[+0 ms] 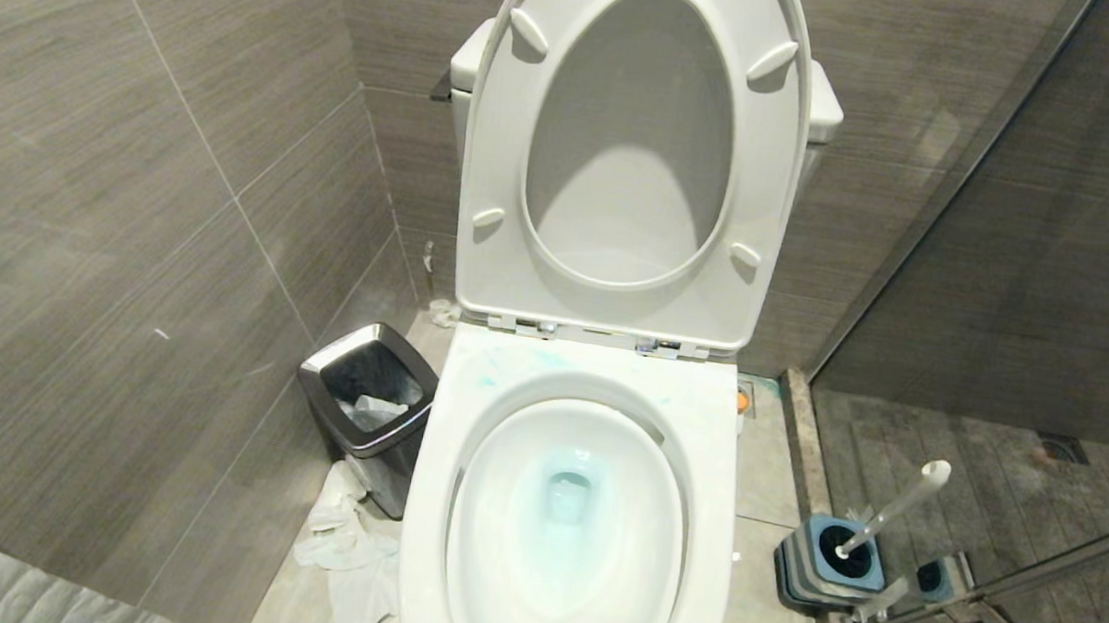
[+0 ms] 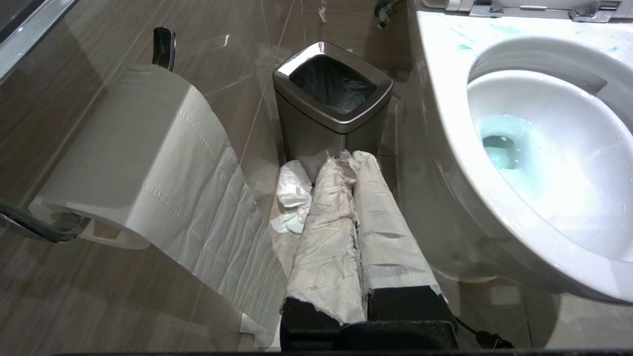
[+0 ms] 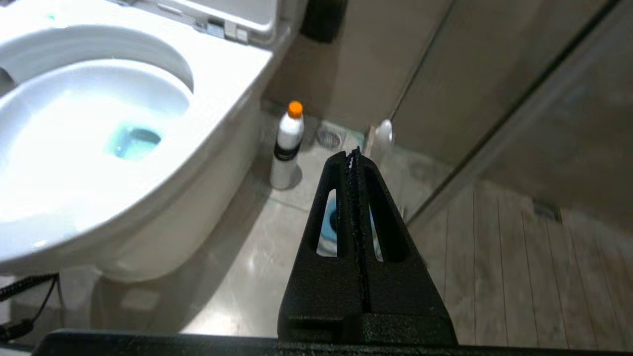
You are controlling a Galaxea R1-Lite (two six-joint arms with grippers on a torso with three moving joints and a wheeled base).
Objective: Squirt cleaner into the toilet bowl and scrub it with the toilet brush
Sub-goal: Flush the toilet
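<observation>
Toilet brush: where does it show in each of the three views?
Head view: toilet brush stands in its holder on the floor, right of the toilet bowl.
Left wrist view: not in it.
Right wrist view: only its white tip shows, beyond the shut right gripper.
Shared landmark: the toilet bowl's blue water.

The bin (image 1: pixel 368 406) stands left of the toilet bowl (image 1: pixel 569 514), the toilet brush (image 1: pixel 888 511) right

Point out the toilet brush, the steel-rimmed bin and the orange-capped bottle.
toilet brush (image 1: pixel 893 512): head view, middle of its pale handle.
steel-rimmed bin (image 2: pixel 283 73): left wrist view, on its metal rim.
orange-capped bottle (image 3: pixel 287 143): right wrist view, on its white body.
</observation>
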